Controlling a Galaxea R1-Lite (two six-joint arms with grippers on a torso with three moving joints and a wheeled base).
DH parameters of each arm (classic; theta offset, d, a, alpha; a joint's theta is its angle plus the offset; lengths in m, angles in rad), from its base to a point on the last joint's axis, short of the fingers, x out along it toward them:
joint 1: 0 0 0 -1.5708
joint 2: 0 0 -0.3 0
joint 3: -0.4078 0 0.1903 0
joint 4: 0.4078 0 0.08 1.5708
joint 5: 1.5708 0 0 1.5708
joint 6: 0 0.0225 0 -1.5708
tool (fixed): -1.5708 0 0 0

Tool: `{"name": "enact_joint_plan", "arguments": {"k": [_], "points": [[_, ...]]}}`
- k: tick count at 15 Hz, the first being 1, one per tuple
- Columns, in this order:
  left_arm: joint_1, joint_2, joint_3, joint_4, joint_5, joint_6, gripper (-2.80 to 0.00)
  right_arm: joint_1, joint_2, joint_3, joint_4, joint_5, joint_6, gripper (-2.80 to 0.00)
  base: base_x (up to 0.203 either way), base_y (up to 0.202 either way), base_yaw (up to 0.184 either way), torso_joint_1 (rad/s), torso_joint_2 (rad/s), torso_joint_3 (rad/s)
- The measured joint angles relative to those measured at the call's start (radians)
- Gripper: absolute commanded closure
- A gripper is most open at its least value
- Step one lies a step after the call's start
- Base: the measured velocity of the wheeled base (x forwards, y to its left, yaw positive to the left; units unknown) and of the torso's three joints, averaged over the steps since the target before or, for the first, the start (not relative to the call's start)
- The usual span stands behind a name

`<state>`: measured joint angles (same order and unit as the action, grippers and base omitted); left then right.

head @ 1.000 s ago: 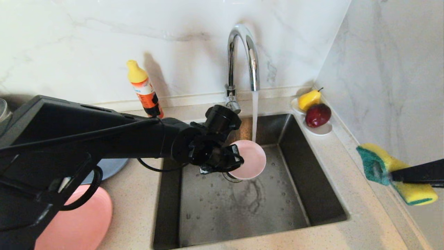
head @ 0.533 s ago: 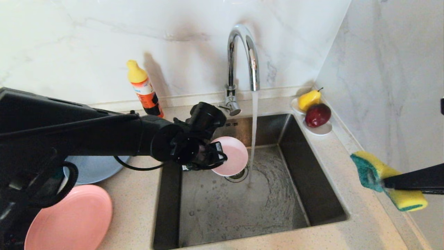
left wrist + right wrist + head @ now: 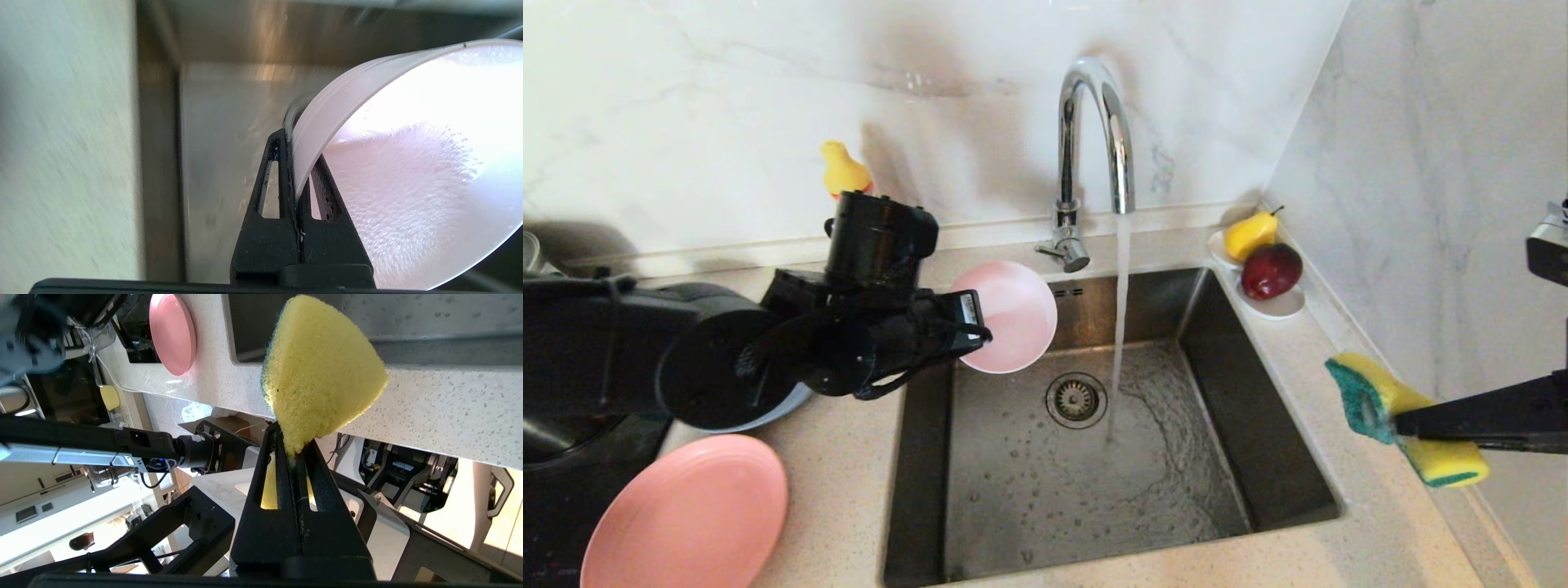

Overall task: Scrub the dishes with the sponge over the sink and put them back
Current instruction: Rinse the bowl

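Observation:
My left gripper [image 3: 977,331] is shut on the rim of the small pale pink plate [image 3: 1013,314], held tilted above the back left corner of the sink [image 3: 1029,498]. In the left wrist view the gripper [image 3: 296,151] pinches the wet plate [image 3: 408,163] at its edge. My right gripper [image 3: 1393,421] hovers over the counter to the right of the sink, shut on the yellow and green sponge [image 3: 1368,396]. The right wrist view shows the gripper [image 3: 292,435] squeezing the sponge [image 3: 322,371]. A large salmon-pink plate [image 3: 686,514] lies on the counter at the front left. A grey-blue plate [image 3: 780,406] is mostly hidden under my left arm.
Water runs from the chrome faucet [image 3: 1094,122] onto the sink floor beside the drain strainer [image 3: 1076,399]. The detergent bottle's yellow cap [image 3: 844,171] shows behind my left wrist. A white dish [image 3: 1281,307] with a pear and an apple sits at the back right. A marble wall closes the right side.
My left gripper has carried the pale pink plate out of the water stream, up and to the left. The right gripper with the sponge has drifted slightly left and down.

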<state>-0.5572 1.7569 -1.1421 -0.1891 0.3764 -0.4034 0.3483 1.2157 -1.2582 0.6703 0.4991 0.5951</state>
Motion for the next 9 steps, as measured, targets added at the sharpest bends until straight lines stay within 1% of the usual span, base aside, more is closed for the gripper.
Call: {"name": "enact_joint_plan", "arguments": {"k": [2,3,5,7,9], "points": [[0.006,-0.071,0.123,-0.212,-0.005,0.078,0.00,0.001,0.002,0.006,-0.001,0.006,0.000,0.00,0.000,0.000,0.000,0.000,0.00,0.000],[0.007,-0.096,0.163,-0.311,-0.006,0.103,0.00,0.001,0.004,0.010,-0.002,0.013,0.001,0.00,0.000,0.000,0.000,0.000,0.00,0.000],[0.010,-0.129,0.209,-0.477,-0.009,0.119,0.00,0.001,0.005,0.015,-0.002,0.019,0.001,0.00,0.000,0.000,0.000,0.000,0.00,0.000],[0.010,-0.140,0.220,-0.582,-0.028,0.120,0.00,0.001,0.004,0.018,-0.001,0.020,0.001,0.00,0.000,0.000,0.000,0.000,0.00,0.000],[0.010,-0.145,0.225,-0.664,-0.064,0.121,0.00,0.000,0.004,0.029,-0.002,0.019,0.001,0.00,0.000,0.000,0.000,0.000,0.00,0.000]]}}
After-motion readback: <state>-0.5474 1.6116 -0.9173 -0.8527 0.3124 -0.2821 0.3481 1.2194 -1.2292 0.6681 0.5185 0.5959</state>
